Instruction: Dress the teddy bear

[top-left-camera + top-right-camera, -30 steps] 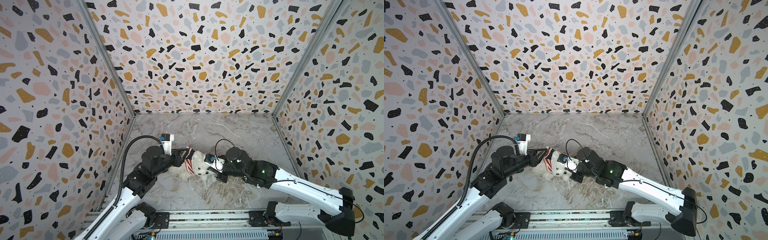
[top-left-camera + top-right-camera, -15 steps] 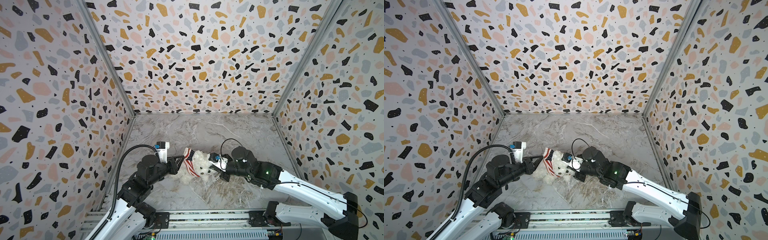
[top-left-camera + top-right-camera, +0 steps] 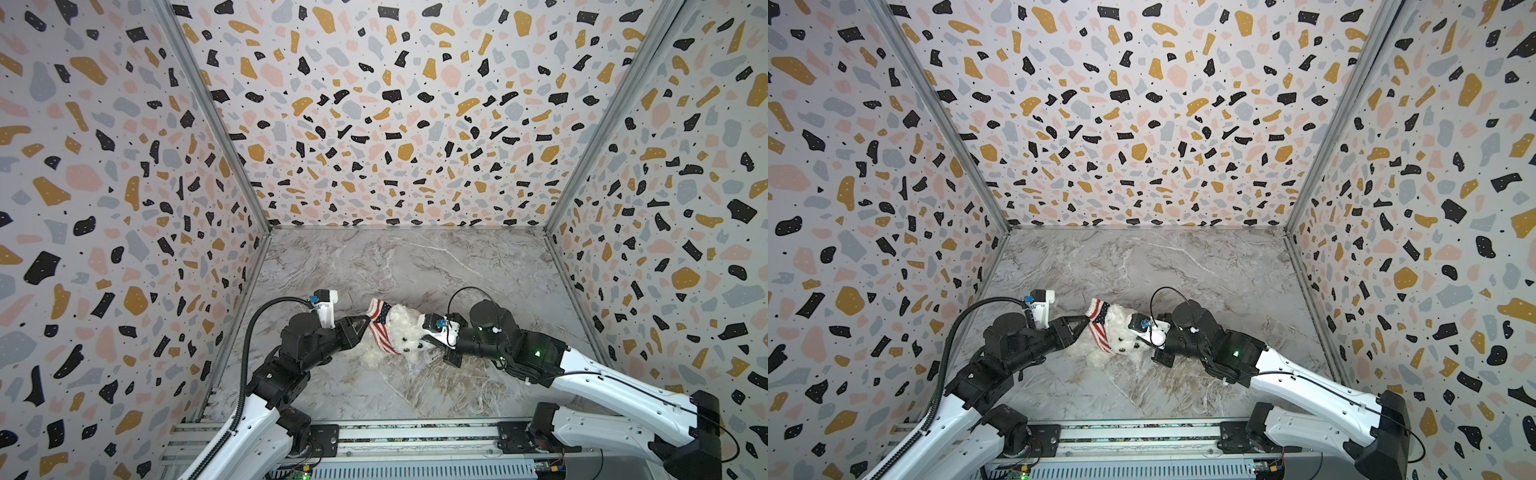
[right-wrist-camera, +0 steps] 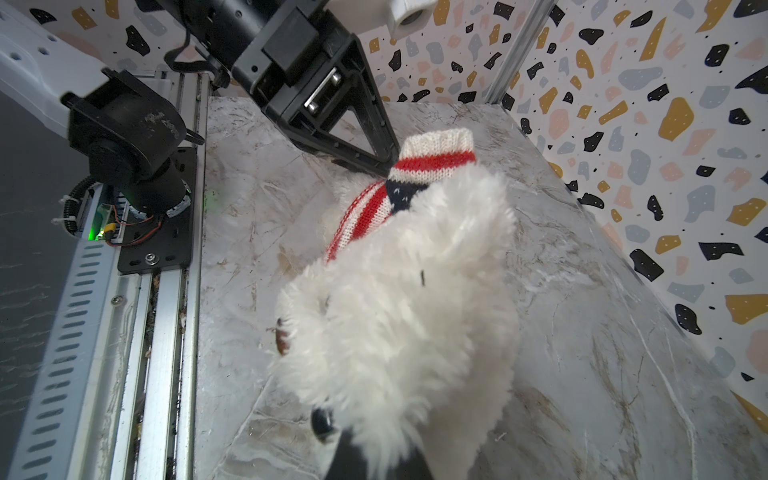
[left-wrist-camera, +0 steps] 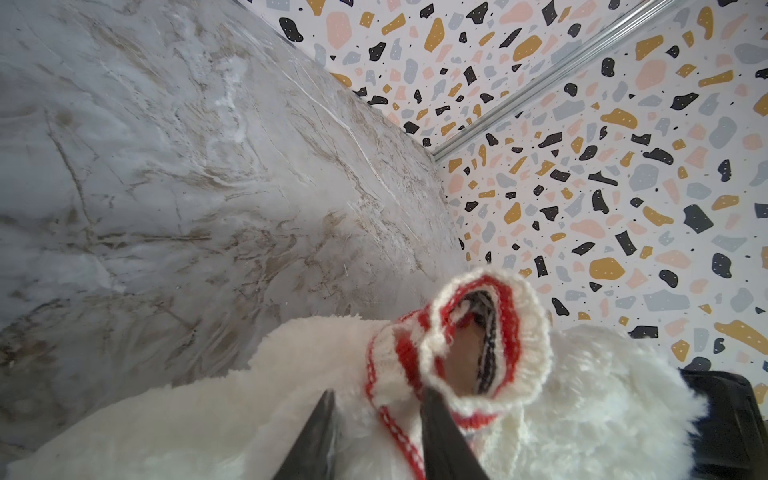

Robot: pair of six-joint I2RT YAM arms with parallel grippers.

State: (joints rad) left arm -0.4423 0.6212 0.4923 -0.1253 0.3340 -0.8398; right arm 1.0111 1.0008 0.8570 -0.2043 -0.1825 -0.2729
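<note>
Room: a booth closed on three sides. The walls (image 3: pixel 374 124) carry a terrazzo print of black, ochre, pink and grey-blue chips on off-white. They meet at bare aluminium corner posts (image 3: pixel 208 104).

Surface: the desk (image 3: pixel 415 266) has a matt grey-white marble pattern with brown veins and a few thin white streaks. A slotted aluminium rail (image 3: pixel 415 436) runs along the near edge and carries both arm bases.

Subject: a small fluffy cream-white plush teddy bear (image 3: pixel 402 326) is held up above the desk toward the front, roughly midway between the side walls. It is flanked by the two arms, with its head toward the right one. A knitted sweater (image 3: pixel 380 332), red-and-white striped with a navy starred patch, is bunched around its upper body. One ribbed cream cuff (image 5: pixel 486 332) gapes open.

Left gripper (image 5: pixel 376 419): the black fingers are narrowly parted and straddle the sweater's red-stitched hem against the fur. The gap is wider than the knit, and I see no pinch.

Right gripper (image 4: pixel 374 457): clamped tight, with the fingers sunk in the fur at the head, just beside a dark eye. It has hold of the teddy bear.
</note>
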